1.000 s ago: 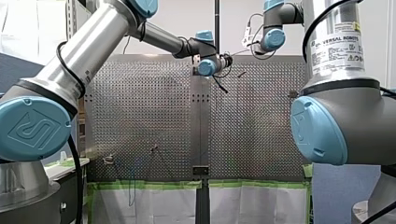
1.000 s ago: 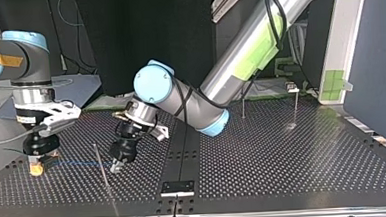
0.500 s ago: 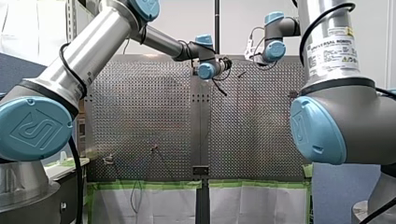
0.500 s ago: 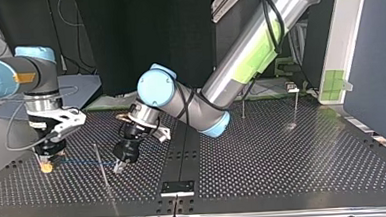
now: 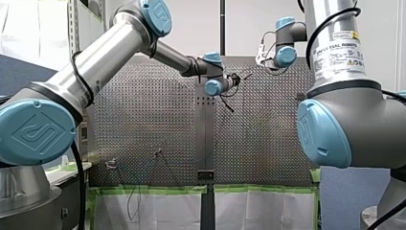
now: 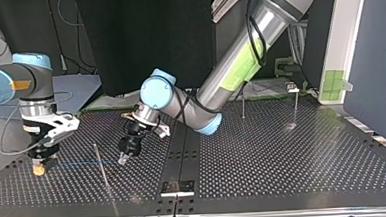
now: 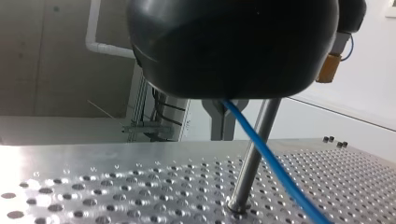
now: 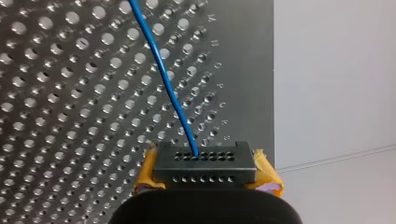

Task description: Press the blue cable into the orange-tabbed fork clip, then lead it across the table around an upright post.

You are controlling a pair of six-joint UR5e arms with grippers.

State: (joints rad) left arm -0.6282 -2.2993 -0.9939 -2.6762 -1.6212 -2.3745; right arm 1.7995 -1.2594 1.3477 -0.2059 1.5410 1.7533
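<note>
In the top view the blue cable (image 6: 83,162) runs taut and low over the table between my two grippers. My right gripper (image 6: 39,168) holds one end at the view's left; its yellow pads (image 8: 267,176) flank a black perforated block (image 8: 204,164) from which the cable (image 8: 168,88) leads out. My left gripper (image 6: 124,158), black, is shut on the cable near the middle. A thin upright post (image 6: 98,158) stands between the grippers, with the cable crossing it. In the left wrist view the cable (image 7: 261,154) passes close beside this post (image 7: 252,158). I cannot make out the fork clip.
Two more thin posts (image 6: 243,107) (image 6: 296,103) stand at the back of the perforated table (image 6: 284,169) on the top view's right. A dark centre strip (image 6: 182,154) runs down the table to a small bracket (image 6: 177,187) at the near edge.
In the top view my left gripper has shifted a little right and further back with the cable. My right gripper went right, then partly back left.
</note>
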